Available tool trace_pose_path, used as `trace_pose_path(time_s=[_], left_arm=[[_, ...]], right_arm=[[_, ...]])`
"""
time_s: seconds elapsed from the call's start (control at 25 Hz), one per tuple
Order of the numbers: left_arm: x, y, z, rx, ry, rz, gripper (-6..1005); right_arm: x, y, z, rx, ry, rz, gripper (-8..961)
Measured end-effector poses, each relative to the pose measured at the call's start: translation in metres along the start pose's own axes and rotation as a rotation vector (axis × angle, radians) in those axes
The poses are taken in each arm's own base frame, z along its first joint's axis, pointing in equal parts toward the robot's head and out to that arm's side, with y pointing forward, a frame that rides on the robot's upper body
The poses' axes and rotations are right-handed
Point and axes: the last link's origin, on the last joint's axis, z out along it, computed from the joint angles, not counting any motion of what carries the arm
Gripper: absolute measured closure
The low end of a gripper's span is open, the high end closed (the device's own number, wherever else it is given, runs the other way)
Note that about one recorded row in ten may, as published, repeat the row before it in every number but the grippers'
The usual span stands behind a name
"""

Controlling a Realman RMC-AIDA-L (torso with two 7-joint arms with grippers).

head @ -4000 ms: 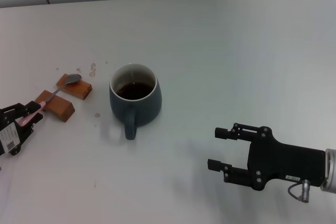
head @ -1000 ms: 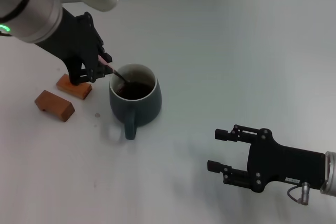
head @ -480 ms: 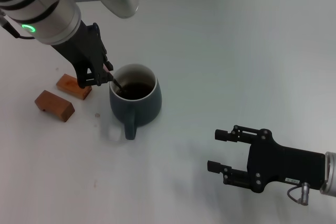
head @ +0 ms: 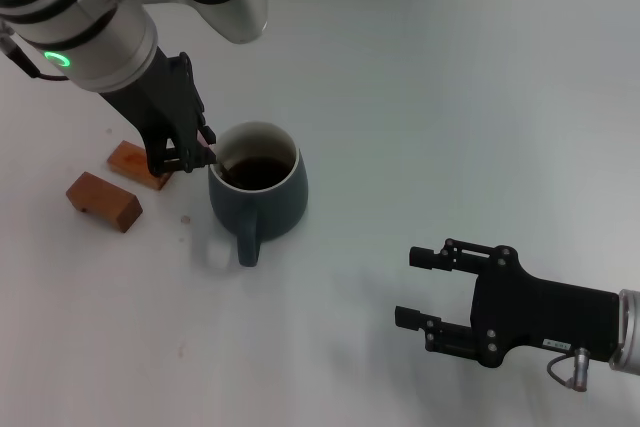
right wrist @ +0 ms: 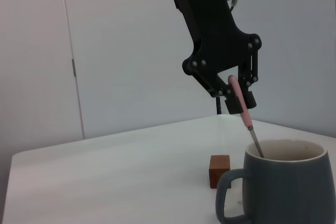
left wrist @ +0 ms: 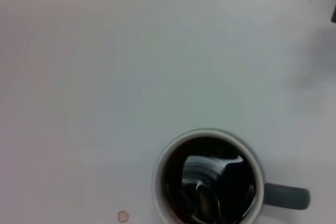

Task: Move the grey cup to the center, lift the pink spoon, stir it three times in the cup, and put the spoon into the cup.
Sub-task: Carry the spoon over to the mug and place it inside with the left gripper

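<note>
cup: 1 grey cup (head: 257,193) on table (head: 450,97), dark liquid inside
spoon: 1 pink spoon (right wrist: 241,103), tip dipped in cup
left claw (head: 190,152): clamped on spoon
right claw (head: 425,287): wide, idle
blocks: 2 wooden blocks (head: 103,200)

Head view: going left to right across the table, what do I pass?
Wooden block → second wooden block → left gripper holding the pink spoon → grey cup → right gripper, open.
</note>
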Motion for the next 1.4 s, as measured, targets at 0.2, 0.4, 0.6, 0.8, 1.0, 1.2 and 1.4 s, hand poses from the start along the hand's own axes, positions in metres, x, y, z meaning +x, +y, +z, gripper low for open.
trace_pose_path(time_s=[0.2, 0.4, 0.6, 0.8, 1.0, 1.2, 1.4], left_arm=[[0.001, 0.001, 0.000, -0.005, 0.001, 0.003, 827], [0.011, 0.006, 0.001, -0.030, 0.049, 0.031, 825], [0.017, 0.003, 0.003, -0.002, 0.064, 0.049, 823], [0.017, -0.004, 0.007, 0.020, 0.034, 0.034, 820], [0.013, -0.008, 0.009, 0.024, -0.012, 0.004, 818], [0.013, -0.004, 0.005, -0.008, -0.032, 0.005, 816], [0.018, 0.000, 0.003, -0.040, -0.005, 0.017, 813]], right_arm=[[0.000, 0.001, 0.001, -0.002, -0.003, 0.004, 286], [0.000, 0.001, 0.001, -0.003, -0.004, 0.006, 286], [0.000, 0.001, 0.002, -0.005, -0.006, 0.005, 286], [0.000, 0.001, 0.002, -0.005, -0.006, 0.005, 286], [-0.001, 0.001, 0.003, -0.006, -0.007, 0.004, 286], [-0.001, 0.001, 0.003, -0.006, -0.007, 0.004, 286], [-0.001, 0.001, 0.003, -0.006, -0.006, 0.004, 286]])
